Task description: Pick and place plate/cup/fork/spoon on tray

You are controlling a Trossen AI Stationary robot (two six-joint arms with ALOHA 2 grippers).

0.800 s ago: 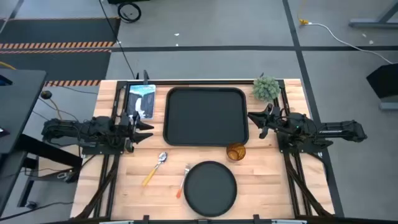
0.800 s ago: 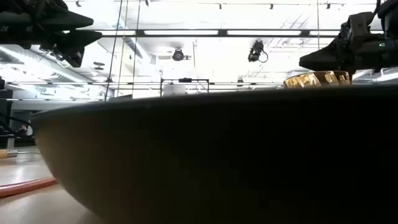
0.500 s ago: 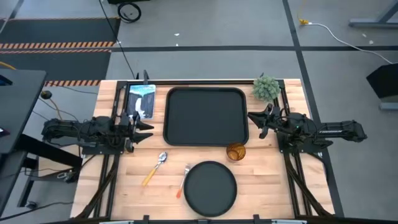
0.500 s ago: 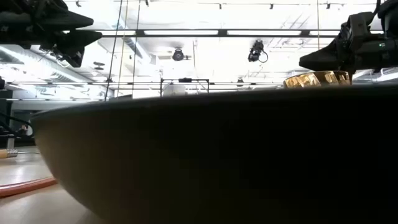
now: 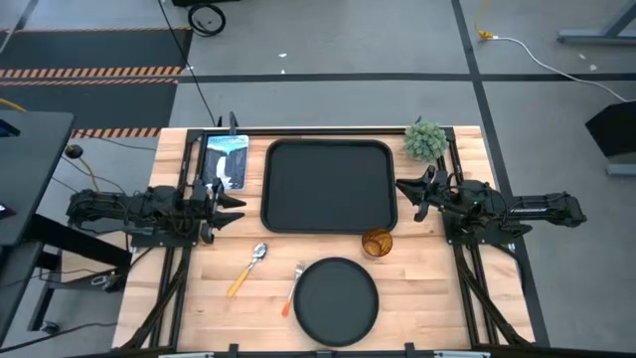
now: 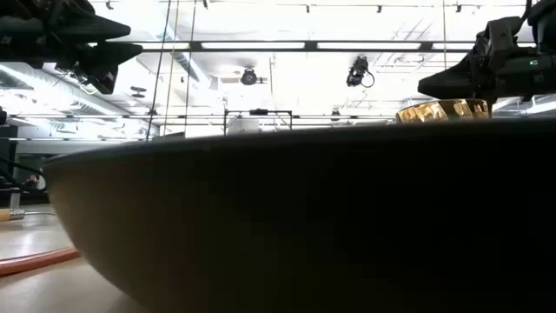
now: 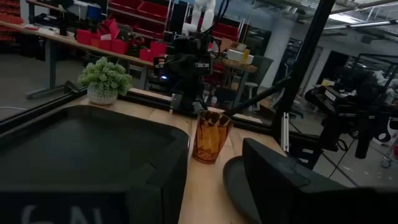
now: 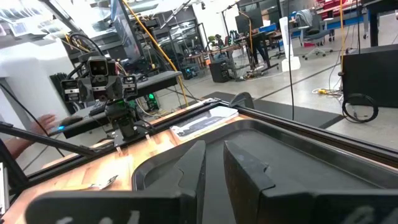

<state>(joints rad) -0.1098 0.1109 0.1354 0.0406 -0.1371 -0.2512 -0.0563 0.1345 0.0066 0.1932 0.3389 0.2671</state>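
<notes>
The black rectangular tray (image 5: 328, 186) lies at the table's far middle. The round black plate (image 5: 335, 301) lies near the front edge and fills the low view (image 6: 304, 217). The amber cup (image 5: 377, 243) stands upright between the plate and the tray's near right corner; it also shows in the left wrist view (image 7: 211, 137). The fork (image 5: 292, 290) lies flat just left of the plate, and the spoon (image 5: 248, 267) lies flat farther left. My left gripper (image 5: 237, 204) hovers open beside the tray's left edge. My right gripper (image 5: 405, 197) hovers nearly closed beside its right edge. Both are empty.
A small potted plant (image 5: 425, 140) stands at the far right corner beside the tray. A flat printed card (image 5: 226, 159) lies at the far left beside the tray. Bare wood lies on both sides of the plate along the near edge.
</notes>
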